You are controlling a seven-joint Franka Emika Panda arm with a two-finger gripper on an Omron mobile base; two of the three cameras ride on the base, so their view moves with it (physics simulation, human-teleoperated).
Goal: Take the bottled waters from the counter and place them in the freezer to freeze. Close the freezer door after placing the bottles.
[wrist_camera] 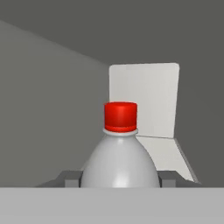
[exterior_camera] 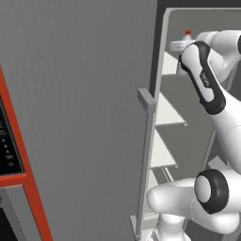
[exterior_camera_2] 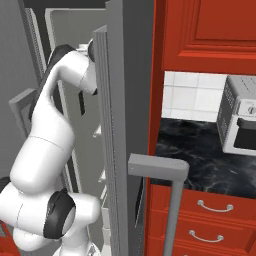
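Grey freezer (exterior_camera: 188, 28) walls surround the red-capped bottle (wrist_camera: 119, 153), held upright near the top white shelf (wrist_camera: 162, 153). The gripper (wrist_camera: 119, 178) is clamped on its upper body; smooth, light plastic looks slippery, so gripping below the shoulder seems steadier.

White arm (exterior_camera: 226, 117); dark joint bands

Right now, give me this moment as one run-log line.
stage: placing bottle | hand: shut on red-capped bottle | location: inside freezer, near top shelf | freezer door: open
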